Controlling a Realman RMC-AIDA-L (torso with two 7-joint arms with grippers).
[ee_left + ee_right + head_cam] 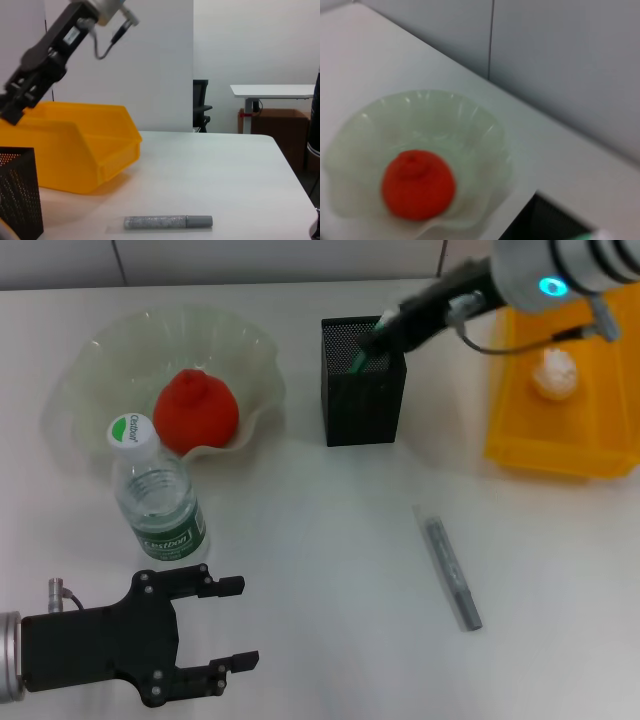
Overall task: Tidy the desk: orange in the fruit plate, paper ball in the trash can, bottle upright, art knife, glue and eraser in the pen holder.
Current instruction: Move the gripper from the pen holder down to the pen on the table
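Note:
The orange [196, 411] lies in the fruit plate [100, 350]; both also show in the right wrist view, the orange [418, 185] inside the plate [470, 125]. The bottle [157, 498] stands upright in front of the plate. My right gripper [378, 338] hangs over the pen holder [362, 390], part open at a slim green thing [358, 362] whose lower end dips into the holder. The paper ball [553, 375] lies in the trash can [600, 455]. My left gripper [240, 623] is open and empty at the front left. The eraser is out of view.
A slim grey capped stick [452, 572] lies on the table front right of the pen holder; it also shows in the left wrist view [167, 221], in front of the trash can [75, 145] and beside the pen holder [17, 192].

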